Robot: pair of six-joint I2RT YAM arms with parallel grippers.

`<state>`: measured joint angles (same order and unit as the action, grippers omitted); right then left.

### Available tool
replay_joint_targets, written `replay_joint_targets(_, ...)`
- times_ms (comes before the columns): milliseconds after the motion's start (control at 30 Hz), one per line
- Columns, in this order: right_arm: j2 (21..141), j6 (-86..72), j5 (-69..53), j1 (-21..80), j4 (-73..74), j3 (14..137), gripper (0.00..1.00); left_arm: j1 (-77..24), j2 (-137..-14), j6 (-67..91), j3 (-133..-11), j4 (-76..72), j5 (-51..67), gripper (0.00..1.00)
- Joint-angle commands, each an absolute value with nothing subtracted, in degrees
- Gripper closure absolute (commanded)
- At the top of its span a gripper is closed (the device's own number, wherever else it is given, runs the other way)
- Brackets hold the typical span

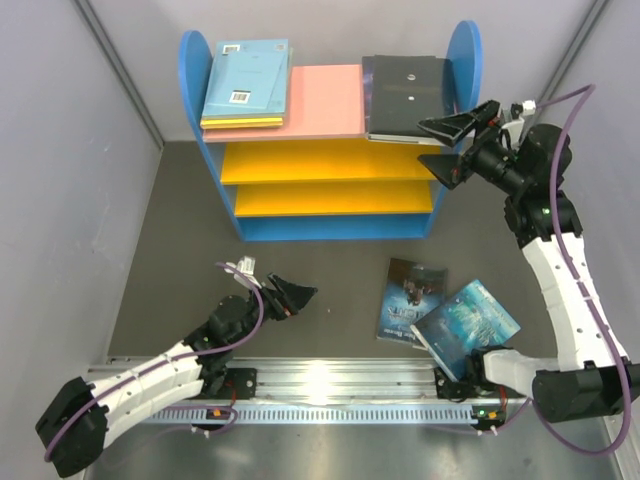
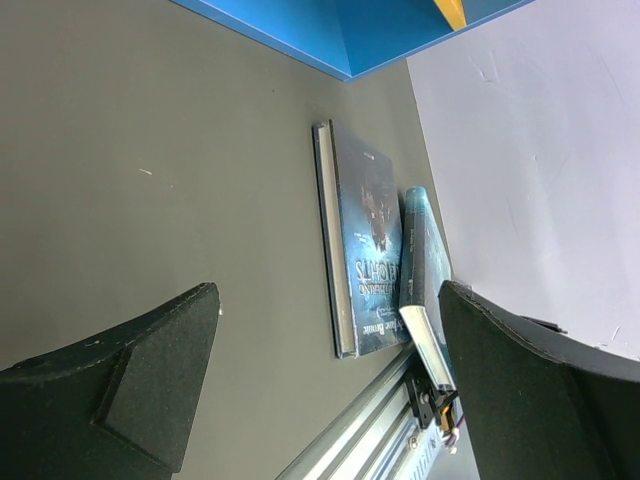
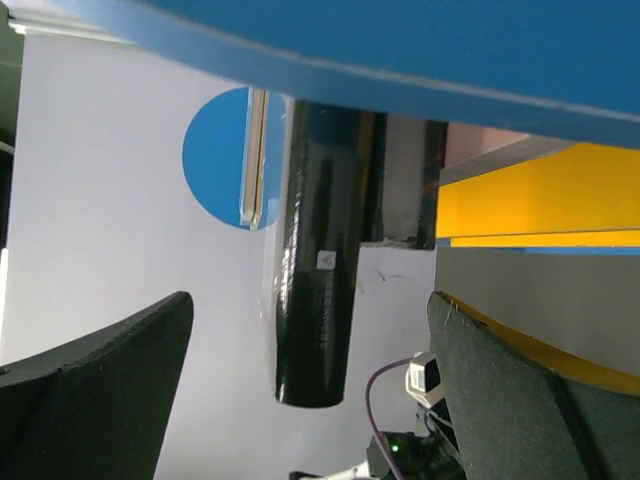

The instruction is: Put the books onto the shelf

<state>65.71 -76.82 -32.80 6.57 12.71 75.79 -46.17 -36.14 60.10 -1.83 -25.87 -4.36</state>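
**Two books lying on the bench, both end effectors released**

The shelf is standing at the far side of the bench, its pink top board facing the overhead camera. On the board's left end a blue book is lying flat over a yellow book, of which only the near edge is showing. On the right end a black book is lying flat, close against the right side panel. Pale page edges are showing beneath it, but how many books are making up that pile cannot be told.

The right end effector is hovering just beside the shelf's right front corner – fingers spread wide, gripping nothing. In its wrist view the blue side panel is cutting across the top and hiding most of the board, while the black book's edge is running down between the fingers.

A dark book and a teal book are lying on the bench near the right arm's base. They are meeting at a corner, and whether they are overlapping is hard to make out. The teal book's near corner is reaching the rail.

The left end effector is hovering low over the bench, well apart from the dark book – released and empty. Its wrist view is framing both books between the fingers; the dark book's large title lettering is upside down but sharp enough to make out.
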Motion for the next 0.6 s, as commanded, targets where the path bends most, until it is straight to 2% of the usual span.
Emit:
replay_joint_targets(0, 62.6, -71.6, -35.9, 5.7, 9.3, 78.7, 0.0, -46.0, -35.9, 60.0, 5.4, -26.9, -5.0, 0.04)
replay_joint_targets(233, 61.3, -66.5, -40.2, 5.3, 11.3, 82.7, 0.0, -46.1, -35.9, 59.9, 5.1, -26.4, -5.4, 0.04)
replay_joint_targets(433, 56.6, -60.5, -47.8, 5.3, 14.2, 79.5, 0.0, -46.0, -36.0, 59.8, 4.7, -25.8, -5.8, 0.04)
replay_joint_targets(533, 51.3, -49.6, -45.1, 5.3, 27.0, 77.8, 0.0, -46.1, -36.7, 59.8, 4.5, -25.9, -5.8, 0.04)
replay_joint_targets(567, 48.3, -43.0, -43.2, 5.3, 35.3, 77.3, 0.0, -46.1, -37.1, 59.8, 4.4, -26.6, -5.6, 0.04)
